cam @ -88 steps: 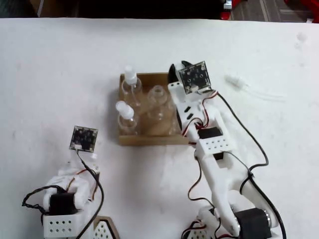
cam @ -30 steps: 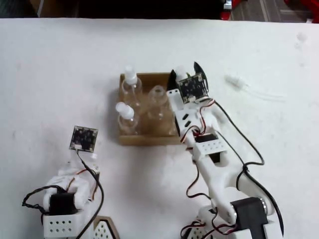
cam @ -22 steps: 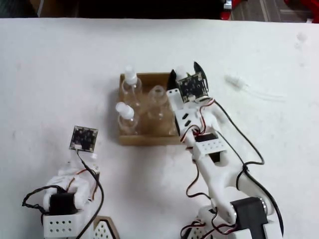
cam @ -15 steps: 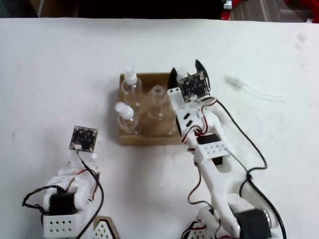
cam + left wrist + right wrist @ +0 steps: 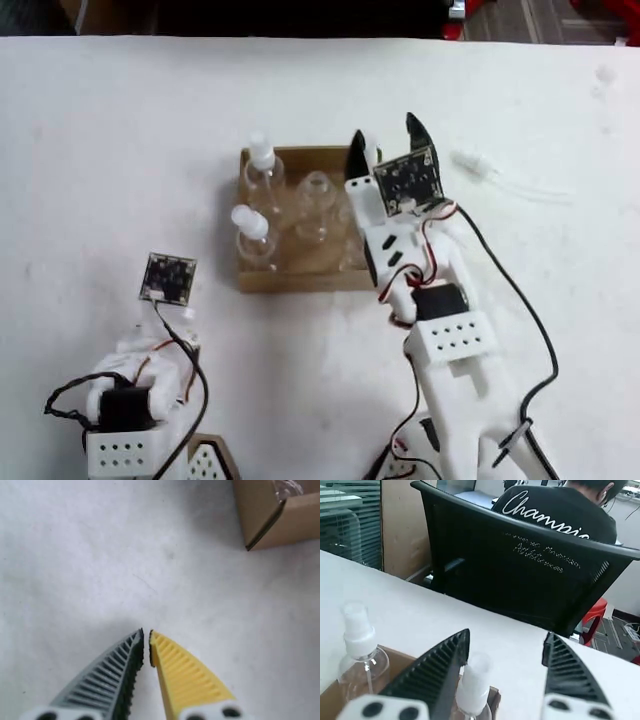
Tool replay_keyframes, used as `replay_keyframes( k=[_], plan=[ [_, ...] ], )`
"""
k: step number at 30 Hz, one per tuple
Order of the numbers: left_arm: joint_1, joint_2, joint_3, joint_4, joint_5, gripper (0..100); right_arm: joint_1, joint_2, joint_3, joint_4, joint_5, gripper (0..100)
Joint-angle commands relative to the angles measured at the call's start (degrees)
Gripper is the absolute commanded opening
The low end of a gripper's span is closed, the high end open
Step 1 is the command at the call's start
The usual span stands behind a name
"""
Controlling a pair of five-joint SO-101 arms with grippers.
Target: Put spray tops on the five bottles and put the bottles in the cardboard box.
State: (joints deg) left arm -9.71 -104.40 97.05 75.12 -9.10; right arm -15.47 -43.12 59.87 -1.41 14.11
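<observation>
At the middle of the white table [image 5: 120, 110], the cardboard box [image 5: 300, 281] already holds most of the work. By my reading the task is well along but not finished.

**Done, as far as can be seen**
- The far-left bottle [image 5: 262, 172] stands upright in the box's far left corner with a white spray top on it.
- The near-left bottle [image 5: 250, 238] stands just in front of it, also capped.
- The far-right bottle [image 5: 472, 680] stands in the box's far right corner, also with a white sprayer.

**Left to do**
- The middle bottle [image 5: 315, 193] is inside the box, but its neck looks bare. The clear plastic makes this hard to confirm.
- There may be a further clear bottle near the box's near right corner, partly under the arm. I cannot count five with confidence.
- A loose spray top [image 5: 478, 164] lies on the table well to the right of the box, its thin tube trailing toward the right edge. It probably belongs on an uncapped bottle.

**Grippers**
- The right gripper [image 5: 385, 135] hangs over the box's far right corner. Its black fingers are spread wide on either side of the far-right bottle's sprayer and are gripping nothing.
- The left gripper [image 5: 146, 636] sits low over bare table near the box's near left corner. Its grey and yellow fingers are closed almost tip to tip and hold nothing.
</observation>
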Motion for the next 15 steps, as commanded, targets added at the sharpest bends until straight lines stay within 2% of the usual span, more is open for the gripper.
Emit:
replay_keyframes(
  k=[1, 8, 15],
  plan=[
    [0.7, -0.5, -0.1, -1.3, -0.4, 3, 3.8, -2.8, -0.9, 2.9, 0.4, 21.2],
    [0.7, -0.5, -0.1, -1.3, -0.4, 3, 14.9, -15.0, 3.1, 12.5, 0.4, 21.2],
    [0.7, -0.5, -0.1, -1.3, -0.4, 3, 20.9, -39.5, 24.5, 18.2, 0.4, 21.2]
  ],
)
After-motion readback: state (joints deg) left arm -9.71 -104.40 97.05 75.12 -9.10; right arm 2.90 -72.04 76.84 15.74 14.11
